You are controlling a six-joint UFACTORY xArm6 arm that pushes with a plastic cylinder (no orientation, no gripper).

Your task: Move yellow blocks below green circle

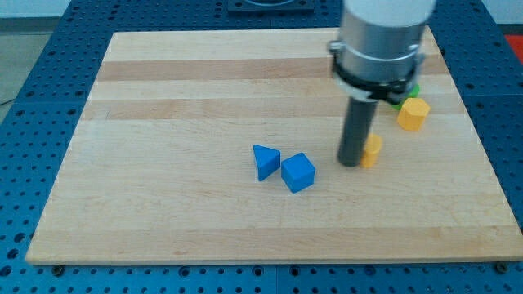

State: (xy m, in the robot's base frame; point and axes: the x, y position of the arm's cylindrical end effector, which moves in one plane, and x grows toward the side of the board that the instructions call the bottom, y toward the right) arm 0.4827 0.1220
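Note:
My tip [352, 162] rests on the board, touching the left side of a small yellow block [372, 151] at the view's right of centre. A larger yellow block [413, 114] lies up and to the right of it. A green block [406, 95] shows just above the larger yellow one, mostly hidden behind my arm, so its shape cannot be made out. A blue triangle [265, 161] and a blue cube [298, 172] sit side by side to the left of my tip.
The wooden board [163, 122] lies on a blue perforated table [24, 163]. The board's right edge is close to the yellow blocks.

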